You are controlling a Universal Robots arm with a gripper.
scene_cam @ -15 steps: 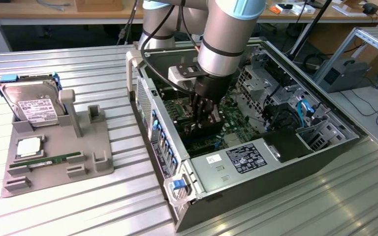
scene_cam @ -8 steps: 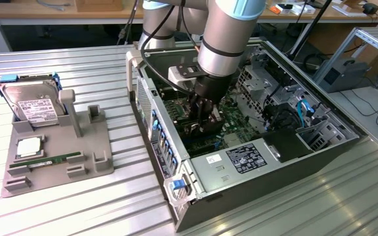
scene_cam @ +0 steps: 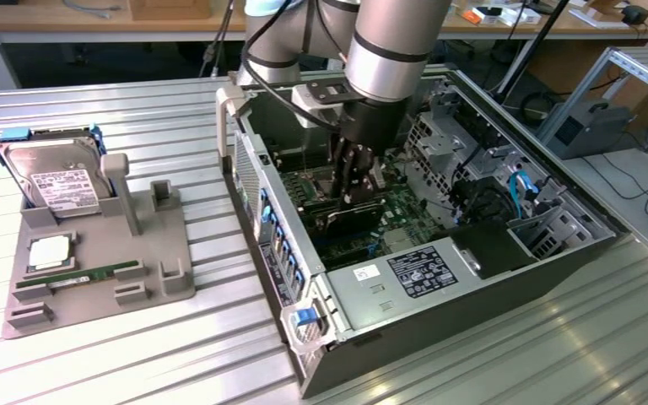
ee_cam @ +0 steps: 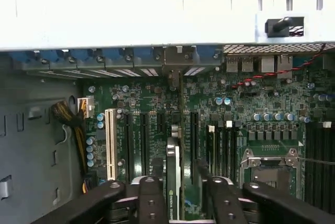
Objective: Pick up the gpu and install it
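My tool (ee_cam: 175,192) is down inside the open computer case (scene_cam: 549,253), its fingers (ee_cam: 152,198) closing around the gpu (ee_cam: 173,174), which stands edge-on on the green motherboard (ee_cam: 251,103) among its long black slots. The hard drive (scene_cam: 60,173) sits in the grey holder (scene_cam: 99,278) on the bench (scene_cam: 166,101).

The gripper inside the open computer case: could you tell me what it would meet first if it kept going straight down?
Most likely the motherboard. The gripper is still closing around the gpu, which is standing edge-on and pointing at the expansion slots, so the fingers would probably touch there first; the remaining gap is unclear.
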